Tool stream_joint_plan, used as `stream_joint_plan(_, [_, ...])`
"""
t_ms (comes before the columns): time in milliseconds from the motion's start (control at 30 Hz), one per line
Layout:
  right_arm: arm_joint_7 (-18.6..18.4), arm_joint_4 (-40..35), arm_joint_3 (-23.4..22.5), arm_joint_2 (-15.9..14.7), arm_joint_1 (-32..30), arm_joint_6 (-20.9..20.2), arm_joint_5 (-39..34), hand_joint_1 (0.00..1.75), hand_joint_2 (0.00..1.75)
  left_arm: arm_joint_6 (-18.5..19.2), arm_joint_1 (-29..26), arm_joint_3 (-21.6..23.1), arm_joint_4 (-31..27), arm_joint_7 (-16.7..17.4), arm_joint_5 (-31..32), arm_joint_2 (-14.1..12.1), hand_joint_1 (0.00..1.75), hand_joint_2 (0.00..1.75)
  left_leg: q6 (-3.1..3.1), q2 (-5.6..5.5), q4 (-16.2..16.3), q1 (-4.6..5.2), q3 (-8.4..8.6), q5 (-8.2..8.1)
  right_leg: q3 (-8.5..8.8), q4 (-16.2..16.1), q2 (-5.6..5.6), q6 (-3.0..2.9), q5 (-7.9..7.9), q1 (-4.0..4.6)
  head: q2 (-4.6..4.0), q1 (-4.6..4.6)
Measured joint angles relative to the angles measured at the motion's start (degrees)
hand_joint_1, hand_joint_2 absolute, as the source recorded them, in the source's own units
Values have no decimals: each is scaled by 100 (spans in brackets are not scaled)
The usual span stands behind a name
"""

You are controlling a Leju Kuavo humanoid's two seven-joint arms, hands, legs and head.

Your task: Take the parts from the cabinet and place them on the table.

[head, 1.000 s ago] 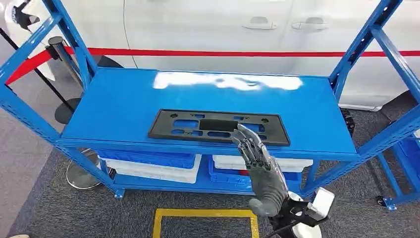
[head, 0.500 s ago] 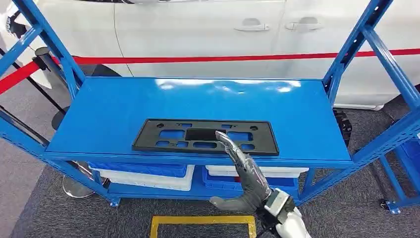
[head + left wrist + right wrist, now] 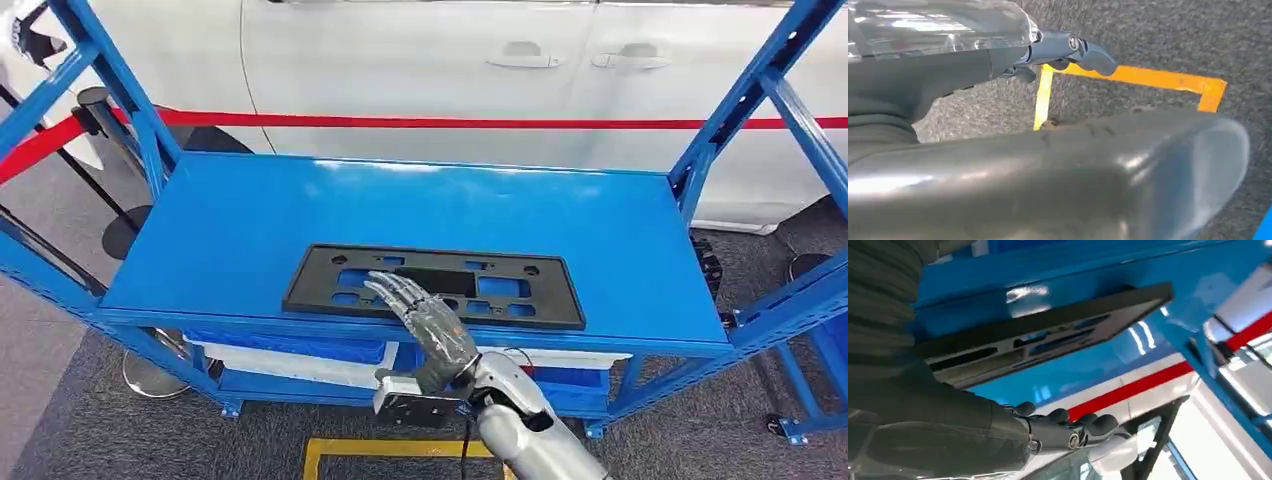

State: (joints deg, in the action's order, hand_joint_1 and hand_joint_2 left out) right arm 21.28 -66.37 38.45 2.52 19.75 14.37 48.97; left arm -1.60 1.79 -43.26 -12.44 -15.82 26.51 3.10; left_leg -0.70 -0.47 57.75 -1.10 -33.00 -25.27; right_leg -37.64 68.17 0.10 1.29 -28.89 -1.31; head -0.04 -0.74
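The right robot hand (image 3: pixel 425 325) is now seen left of where it hung half a second ago, its fingers spread and empty, reaching over the near edge of the black part (image 3: pixel 435 286). The part is seen lying flat on the blue shelf (image 3: pixel 250 220) of the cabinet, shifted only as the whole picture has shifted. From the right wrist, the part's edge (image 3: pixel 1048 325) and slotted top are shown close above the fingers. From the left wrist, the left robot hand (image 3: pixel 1068 50) is seen over grey carpet (image 3: pixel 1148 40) and yellow tape (image 3: pixel 1128 76), its fingers loosely curled and holding nothing.
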Motion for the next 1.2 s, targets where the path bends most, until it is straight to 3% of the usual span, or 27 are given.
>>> stream_joint_plan(33, [-169, 171, 69, 52, 104, 262, 305, 0, 175, 4, -2, 0, 0, 0, 24, 2, 0, 0, 29, -4, 17, -5, 31, -27, 228, -536, -4, -8, 300, -8, 0, 2])
stream_joint_plan(100, [-562, 555, 234, 173, 339, 826, 980, 0, 175, 2, 20, -9, 0, 0, 66, 2, 0, 0, 102, -7, 60, 28, 0, -66, 372, -952, 2, -50, 261, 39, 0, 0])
stream_joint_plan(200, [-936, 957, 402, 306, 492, 1320, 1650, 0, 175, 2, 20, -31, 0, 7, 116, 0, 0, 0, 221, 2, -7, 8, 17, -46, 348, -922, 23, -145, 262, 71, 0, -7])
stream_joint_plan(233, [-1083, 1083, 450, 367, 546, 1428, 1884, 0, 175, 0, 25, -42, 0, 7, 135, 0, 0, 0, 259, 6, 19, -9, 9, -87, 386, -986, 20, -202, 291, 22, 0, -6])
stream_joint_plan(267, [-1207, 1207, 479, 426, 599, 1521, 2074, 0, 175, 0, 25, -46, 0, 4, 157, -4, 0, 0, 273, 15, 160, -14, -26, -181, 416, -1005, 13, -240, 290, 28, 0, -11])
stream_joint_plan(333, [-1375, 1464, 544, 544, 705, 1650, 2362, 0, 175, 2, 28, -50, 0, 7, 179, -2, 0, 0, 288, 14, 906, -17, -373, -581, 428, -1004, 3, -290, 274, 45, 0, -13])
stream_joint_plan(367, [-1407, 1574, 577, 583, 724, 1665, 2421, 0, 175, 2, 25, -50, 0, 7, 186, -2, 0, 0, 304, 15, 1431, -17, -634, -789, 437, -1002, -7, -308, 263, 65, 0, -13])
stream_joint_plan(400, [-1414, 1657, 592, 610, 725, 1669, 2445, 0, 175, 2, 17, -50, 0, 7, 188, -4, 0, 0, 310, 15, 1756, -17, -806, -871, 444, -997, -10, -321, 253, 82, 0, -13])
stream_joint_plan(433, [-1438, 1744, 610, 627, 727, 1671, 2458, 0, 175, 2, 10, -52, 0, 7, 192, -4, 0, 0, 306, 15, 1848, -17, -881, -808, 458, -995, -10, -329, 242, 96, 0, -13])
stream_joint_plan(500, [-1473, 1853, 631, 664, 750, 1676, 2478, 0, 175, 2, 8, -55, 0, 7, 194, -9, 0, 0, 277, 15, 1253, -16, -633, -374, 493, -986, -3, -326, 214, 104, 0, -13])
stream_joint_plan(533, [-1490, 1918, 638, 708, 792, 1695, 2519, 0, 175, 2, 12, -55, 0, 7, 210, -11, 0, 0, 247, 16, 642, -15, -350, -52, 519, -971, 9, -315, 188, 107, 0, -13])
stream_joint_plan(567, [-1501, 1982, 645, 752, 830, 1744, 2572, 0, 175, -2, 15, -57, 0, 11, 221, -13, 0, 0, 213, 20, 215, -12, -176, 84, 525, -963, 16, -294, 165, 108, 0, -11])
stream_joint_plan(600, [-1512, 2064, 658, 800, 879, 1822, 2615, 0, 175, -2, 30, -63, 0, 22, 236, -15, 0, 0, 201, 16, 105, 31, -95, 9, 506, -926, 25, -260, 146, 156, 0, -13])
stream_joint_plan(700, [-1556, 2198, 666, 876, 910, 1888, 2661, 0, 175, -7, 44, -74, 0, 24, 236, -15, 0, 0, 131, 2, 103, 53, -118, -4, 498, -964, 16, -192, 162, 121, 0, -2])
stream_joint_plan(767, [-1578, 2246, 666, 911, 929, 1905, 2668, 0, 175, -9, 40, -81, 0, 26, 236, -9, 0, 0, 59, 15, 8, -14, -67, 38, 470, -825, 5, -120, 65, 126, 0, -7])
stream_joint_plan(800, [-1578, 2268, 666, 922, 954, 1940, 2677, 0, 175, -9, 46, -83, 0, 26, 236, -11, 0, 0, 21, 18, -2, -15, -59, 32, 345, -537, 8, -96, -112, 134, 0, 4])
stream_joint_plan(867, [-1578, 2351, 666, 924, 969, 1982, 2703, 0, 175, -17, 57, -94, 0, 35, 247, -9, 0, 0, 1, 18, -1, -10, -60, 24, -94, 336, 7, -63, -533, 104, 0, 0])
stream_joint_plan(900, [-1580, 2401, 666, 924, 962, 1992, 2735, 0, 175, -24, 57, -96, 0, 37, 253, -11, 0, 0, -3, 17, 0, -10, -61, 21, -304, 715, 6, -49, -649, 93, 0, 2])
stream_joint_plan(933, [-1595, 2441, 666, 924, 960, 2004, 2775, 0, 175, -26, 55, -101, 0, 37, 260, -11, 0, 0, -4, 14, 3, -10, -57, 19, -407, 854, 5, -42, -624, 81, 0, 0])
stream_joint_plan(967, [-1597, 2472, 666, 924, 963, 2008, 2801, 0, 175, -26, 55, -103, 0, 37, 278, -11, 0, 0, -1, 9, 5, -11, -45, 12, -378, 718, 5, -39, -459, 63, 0, 0])
stream_joint_plan(1000, [-1641, 2506, 666, 927, 968, 2030, 2858, 0, 175, -26, 54, -103, 0, 37, 306, -9, 0, 0, 8, 5, 14, -11, -28, -2, -232, 368, 4, -46, -204, 53, 0, -2])
stream_joint_plan(1067, [-1746, 2570, 666, 948, 1005, 2049, 2939, 0, 175, -26, 50, -109, 0, 24, 345, -7, 0, 0, 55, 0, 35, -13, 22, -46, 279, -723, -4, -88, 358, 52, 0, 2])
stream_joint_plan(1100, [-1803, 2612, 666, 955, 1037, 2060, 2974, 0, 175, -28, 55, -120, 0, 17, 356, -4, 0, 0, 87, -2, 54, 23, 6, -65, 351, -869, -3, -112, 260, 82, 0, -2])
stream_joint_plan(1200, [-1960, 2782, 666, 983, 1095, 2126, 3068, 0, 175, -35, 65, -146, 0, -11, 413, -7, 0, 0, 183, 2, 15, 14, 4, -49, 326, -909, 22, -173, 270, 107, 0, -7])
